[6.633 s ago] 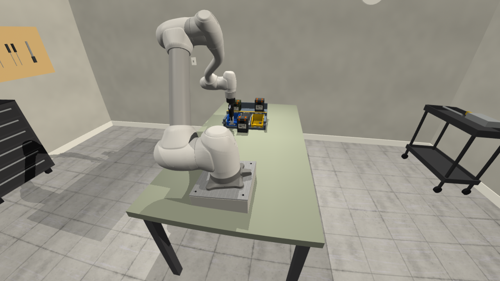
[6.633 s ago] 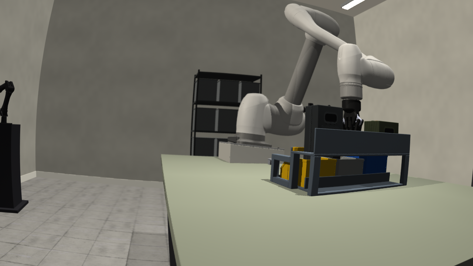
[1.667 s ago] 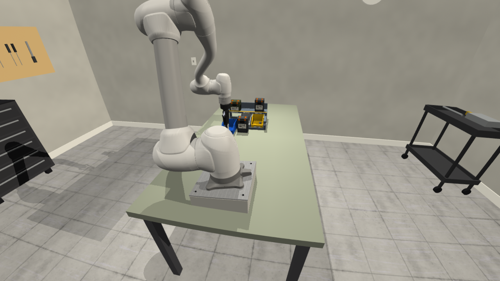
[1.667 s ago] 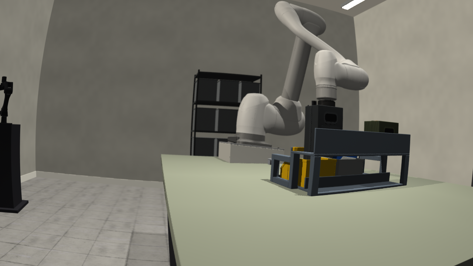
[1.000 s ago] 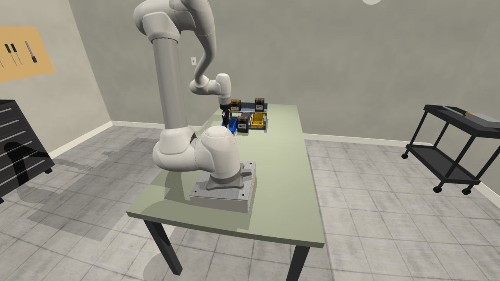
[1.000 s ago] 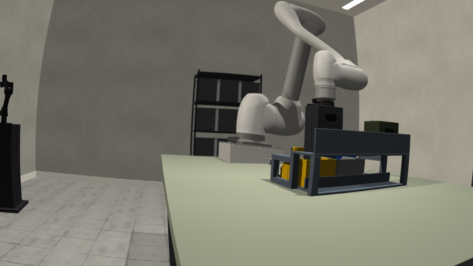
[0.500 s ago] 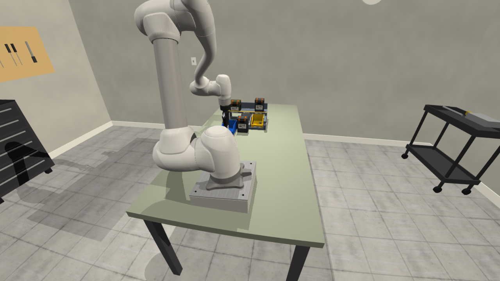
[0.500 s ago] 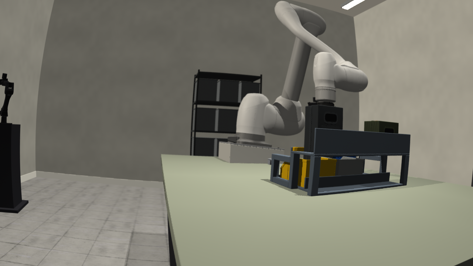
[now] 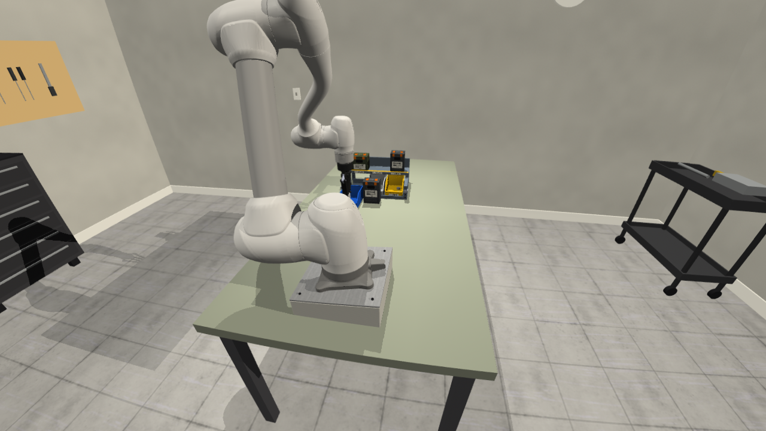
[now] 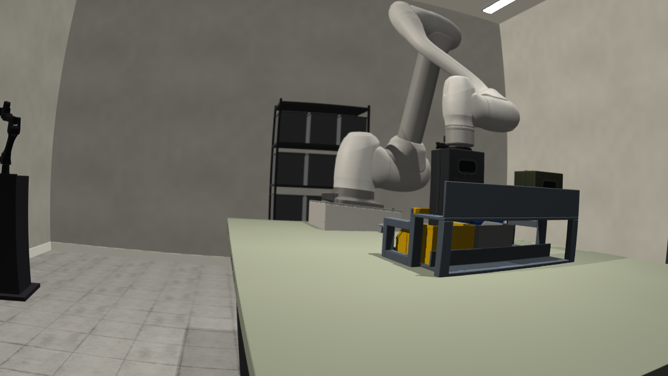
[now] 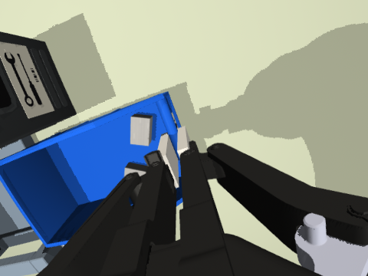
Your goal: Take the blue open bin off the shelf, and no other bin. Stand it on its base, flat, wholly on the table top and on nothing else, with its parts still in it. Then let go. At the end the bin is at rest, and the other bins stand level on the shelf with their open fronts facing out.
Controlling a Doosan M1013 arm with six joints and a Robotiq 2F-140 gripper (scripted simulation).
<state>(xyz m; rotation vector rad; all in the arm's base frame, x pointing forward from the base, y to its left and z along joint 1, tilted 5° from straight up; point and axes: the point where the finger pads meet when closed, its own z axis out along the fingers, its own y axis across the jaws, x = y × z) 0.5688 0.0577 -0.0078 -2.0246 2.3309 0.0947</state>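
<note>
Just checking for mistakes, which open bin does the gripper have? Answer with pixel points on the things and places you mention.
The blue bin (image 9: 356, 193) (image 10: 480, 222) (image 11: 96, 153): the gripper (image 9: 347, 193) (image 11: 177, 142) pinches its edge; the yellow bin (image 9: 395, 179) (image 10: 462, 236) sits on the shelf (image 9: 380, 161) (image 10: 513, 201).
</note>
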